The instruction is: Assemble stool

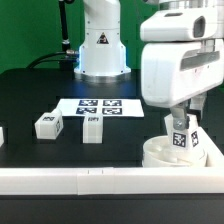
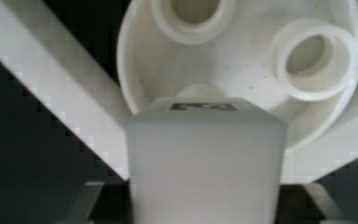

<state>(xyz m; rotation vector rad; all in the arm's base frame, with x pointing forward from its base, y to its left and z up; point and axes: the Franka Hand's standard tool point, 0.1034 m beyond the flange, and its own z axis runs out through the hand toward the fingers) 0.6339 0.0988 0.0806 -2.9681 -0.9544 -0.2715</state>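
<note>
The white round seat disc (image 1: pixel 160 153) lies at the exterior view's right, close to the front rail. My gripper (image 1: pixel 180 128) hangs over it, shut on a blocky white leg (image 1: pixel 181 139) with a black-and-white tag. The leg stands upright, its lower end at the disc's top. In the wrist view the leg (image 2: pixel 202 150) fills the space between my dark fingers (image 2: pixel 101 198), and the seat disc (image 2: pixel 247 85) beyond it shows two round sockets. Two more tagged legs (image 1: pixel 47 125) (image 1: pixel 92 127) lie loose on the black table at the exterior view's left.
The marker board (image 1: pixel 100 106) lies flat behind the loose legs. A long white rail (image 1: pixel 90 179) runs along the table's front edge and turns up beside the disc at the right. The robot's base (image 1: pixel 100 50) stands at the back.
</note>
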